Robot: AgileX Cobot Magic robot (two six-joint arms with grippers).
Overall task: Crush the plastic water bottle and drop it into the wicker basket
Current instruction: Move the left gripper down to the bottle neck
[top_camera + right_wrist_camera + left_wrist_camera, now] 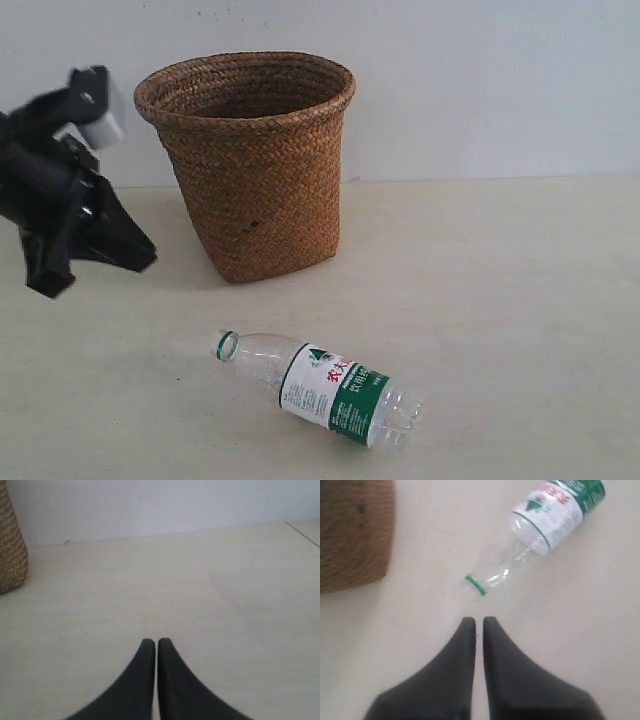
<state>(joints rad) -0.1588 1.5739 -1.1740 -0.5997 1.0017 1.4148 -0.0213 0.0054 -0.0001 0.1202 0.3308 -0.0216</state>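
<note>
The plastic water bottle [325, 387] lies on its side near the table's front, uncrushed, its open green-ringed neck toward the left. The left wrist view also shows the bottle [540, 535], neck toward my fingers. The wicker basket [249, 160] stands upright behind it. My left gripper [95, 270] hangs above the table at the far left, beside the basket. Its black fingers are shut with nothing between them, and the left gripper [479, 621] is a short way from the bottle's neck. My right gripper [153, 642] is shut and empty over bare table, out of the exterior view.
The pale table [500, 280] meets a white wall behind the basket. The basket's side [11, 545] shows at the edge of the right wrist view. A table seam or edge [304, 532] runs at the far corner there.
</note>
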